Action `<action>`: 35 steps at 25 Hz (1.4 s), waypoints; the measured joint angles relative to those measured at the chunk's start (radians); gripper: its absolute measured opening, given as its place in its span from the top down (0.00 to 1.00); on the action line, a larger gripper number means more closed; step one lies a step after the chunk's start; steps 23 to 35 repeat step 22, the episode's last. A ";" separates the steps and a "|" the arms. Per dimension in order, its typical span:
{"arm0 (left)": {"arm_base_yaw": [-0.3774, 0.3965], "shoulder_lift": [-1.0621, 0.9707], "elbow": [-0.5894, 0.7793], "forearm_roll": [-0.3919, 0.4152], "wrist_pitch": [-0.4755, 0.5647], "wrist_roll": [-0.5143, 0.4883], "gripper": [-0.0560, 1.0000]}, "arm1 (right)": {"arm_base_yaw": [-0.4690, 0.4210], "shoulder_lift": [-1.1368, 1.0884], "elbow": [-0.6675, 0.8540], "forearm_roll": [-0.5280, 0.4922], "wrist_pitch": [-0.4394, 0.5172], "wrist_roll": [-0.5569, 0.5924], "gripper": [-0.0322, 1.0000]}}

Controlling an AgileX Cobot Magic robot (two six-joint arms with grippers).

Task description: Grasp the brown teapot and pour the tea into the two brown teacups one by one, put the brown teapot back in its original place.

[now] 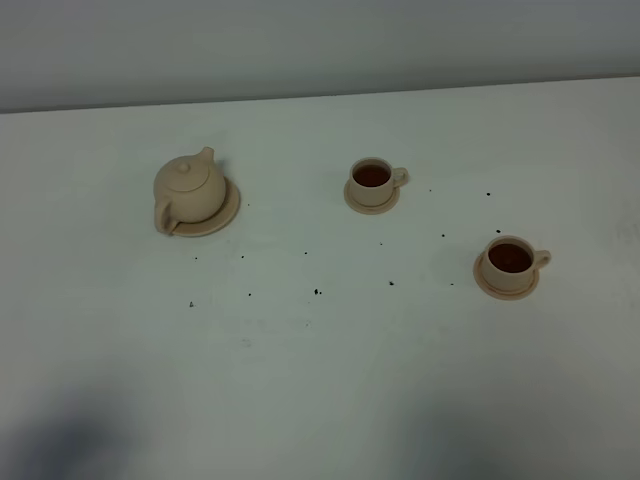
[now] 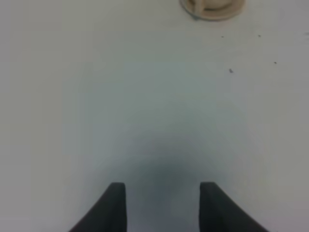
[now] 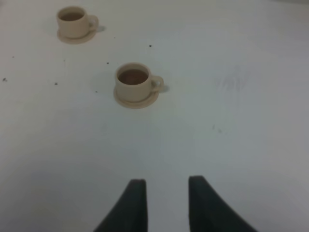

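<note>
The brown teapot [image 1: 188,187] stands upright with its lid on, resting on its wide saucer [image 1: 228,210] at the table's left. Two brown teacups sit on small saucers: one at centre back [image 1: 375,182], one further right and nearer [image 1: 512,262]. Dark tea [image 1: 371,175] shows in both. Neither gripper appears in the high view. In the left wrist view my left gripper [image 2: 162,186] is open over bare table, well short of the teapot's saucer [image 2: 212,14]. My right gripper [image 3: 167,181] is open with nothing between its fingers, and the nearer cup [image 3: 135,83] is some way ahead.
Small dark specks [image 1: 317,292] are scattered over the white table [image 1: 320,380] between teapot and cups. A grey wall [image 1: 320,40] runs behind the table's far edge. Soft arm shadows lie along the front of the table.
</note>
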 joint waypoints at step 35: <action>0.076 -0.150 0.005 0.000 0.002 -0.004 0.57 | 0.000 0.000 0.000 0.000 0.000 0.000 0.73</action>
